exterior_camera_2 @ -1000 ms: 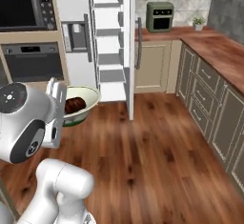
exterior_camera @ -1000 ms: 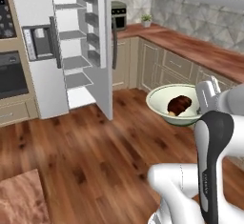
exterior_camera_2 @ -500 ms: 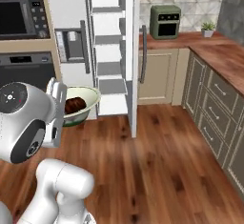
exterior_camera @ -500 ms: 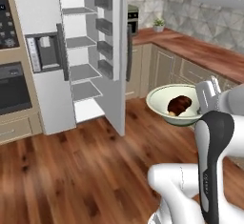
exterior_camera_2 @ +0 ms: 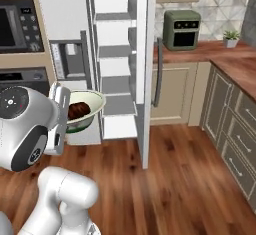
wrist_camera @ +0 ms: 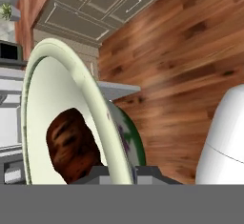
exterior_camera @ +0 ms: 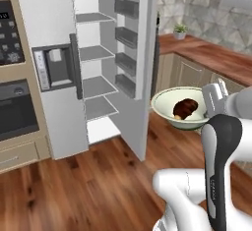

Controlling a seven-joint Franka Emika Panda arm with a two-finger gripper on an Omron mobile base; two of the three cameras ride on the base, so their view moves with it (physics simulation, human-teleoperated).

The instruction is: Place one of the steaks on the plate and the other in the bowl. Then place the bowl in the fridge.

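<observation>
Wood-plank flooring [exterior_camera: 88, 186] runs bare from the robot base to the foot of the fridge [exterior_camera: 49, 33]. The right fridge door [exterior_camera: 140, 63] stands swung open, edge-on toward the base, with door bins on its inner face. The left door is closed and carries the dispenser panel [exterior_camera: 54, 68] and a dark vertical handle. Between the two doors the interior is exposed: white shelves [exterior_camera: 96, 85] stacked one above another, each bare.

Left of the fridge is a black built-in oven [exterior_camera: 17, 109] set in tan cabinetry. Right of the open door, lower cabinets [exterior_camera_2: 235, 139] run under a wooden counter [exterior_camera_2: 220, 54], which holds a green countertop oven [exterior_camera_2: 182, 29] and a small potted plant [exterior_camera_2: 231, 38]. Open floor lies between that cabinet run and the door edge.

The bowl [exterior_camera: 179, 108] is held in mid-air, level, just right of the open door's lower edge in the left base view and in front of the left door in the right base view. One steak [exterior_camera: 186, 109] lies inside it, near the centre.

The gripper [wrist_camera: 119, 173] is clamped on the bowl's rim: the hand view shows the flared rim passing between the two finger tips, one inside the bowl beside the steak, one against the outer wall.
</observation>
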